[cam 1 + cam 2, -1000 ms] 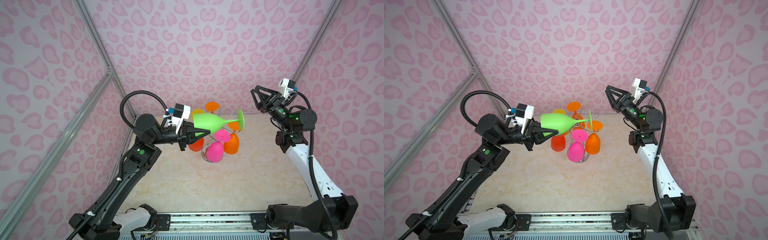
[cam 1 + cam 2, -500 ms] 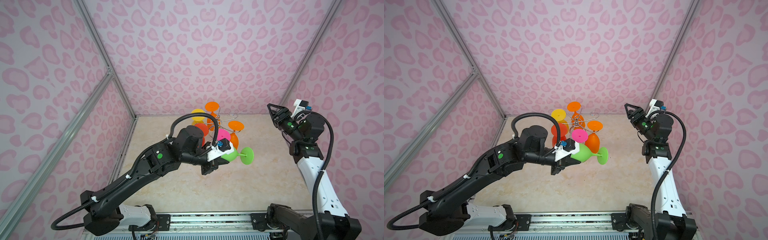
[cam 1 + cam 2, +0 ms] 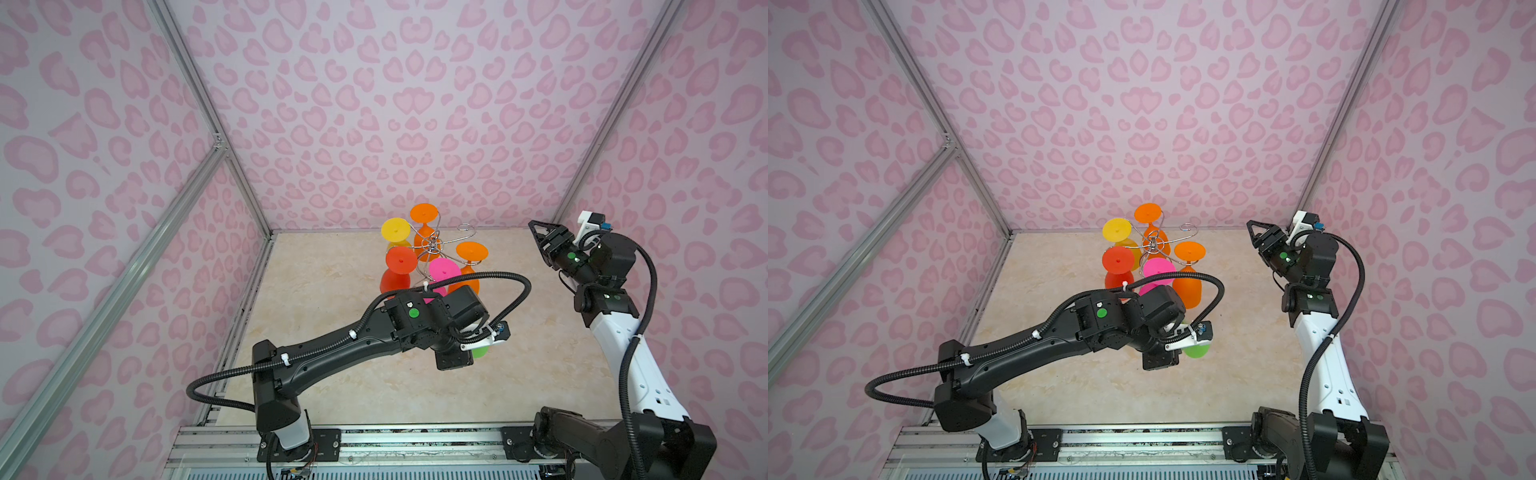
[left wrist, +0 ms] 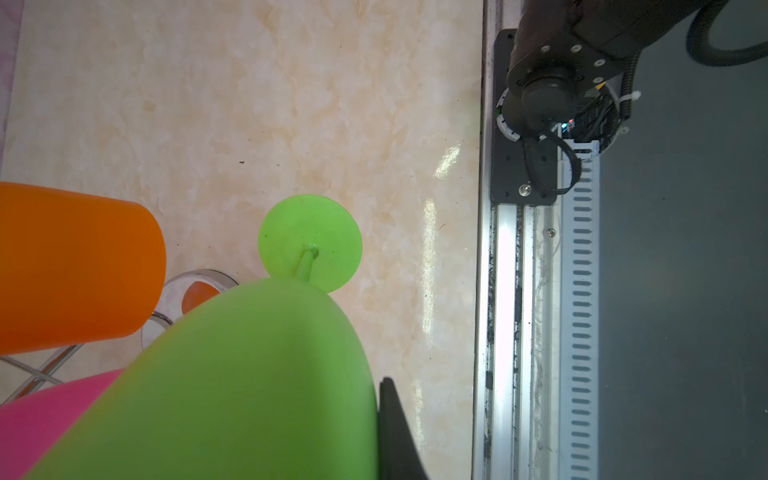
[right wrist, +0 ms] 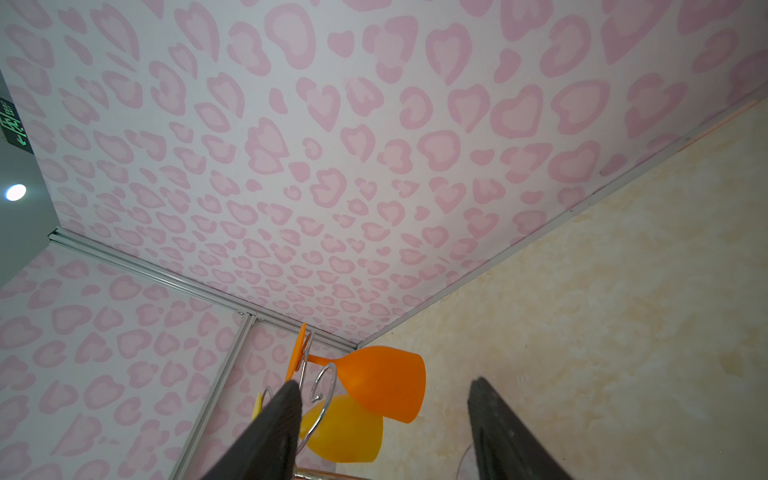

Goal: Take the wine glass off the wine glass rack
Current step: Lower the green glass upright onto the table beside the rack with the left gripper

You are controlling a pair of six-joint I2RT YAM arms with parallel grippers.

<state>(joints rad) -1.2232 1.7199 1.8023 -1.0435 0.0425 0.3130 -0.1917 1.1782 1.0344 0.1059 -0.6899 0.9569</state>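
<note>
Top views, wine glass rack [image 3: 432,245] [image 3: 1152,243]: it stands at the back of the table [image 3: 332,270], with chrome arms spreading from its hub.
Top views, hanging glasses: five hang foot-up on the rack. They are the yellow glass [image 3: 395,229], back orange glass [image 3: 424,214], right orange glass [image 3: 471,251], red glass [image 3: 401,259] and pink glass [image 3: 444,269].
Top views, green wine glass [image 3: 480,352] [image 3: 1196,351]: it is off the rack and in front of it. Only a green edge shows under the left wrist.
Top views, left gripper [image 3: 457,359]: it points down over the table, and the wrist hides its jaws.
Top views, right gripper [image 3: 536,228] [image 3: 1254,227]: it is raised near the back right corner, well apart from the rack.
Left wrist, green wine glass [image 4: 249,374]: the bowl is clamped, with one black finger [image 4: 395,428] against its side and the other hidden. The stem and foot point toward the table. I cannot tell whether the foot touches it.
Left wrist, neighbours: the right orange glass [image 4: 75,266] and pink glass [image 4: 41,415] hang just beside, with the rack's mirrored base [image 4: 166,328] behind.
Right wrist, fingers [image 5: 274,428]: they are spread wide and hold nothing. Beyond them the back orange glass [image 5: 382,382] and yellow glass [image 5: 345,432] hang on the wire.
</note>
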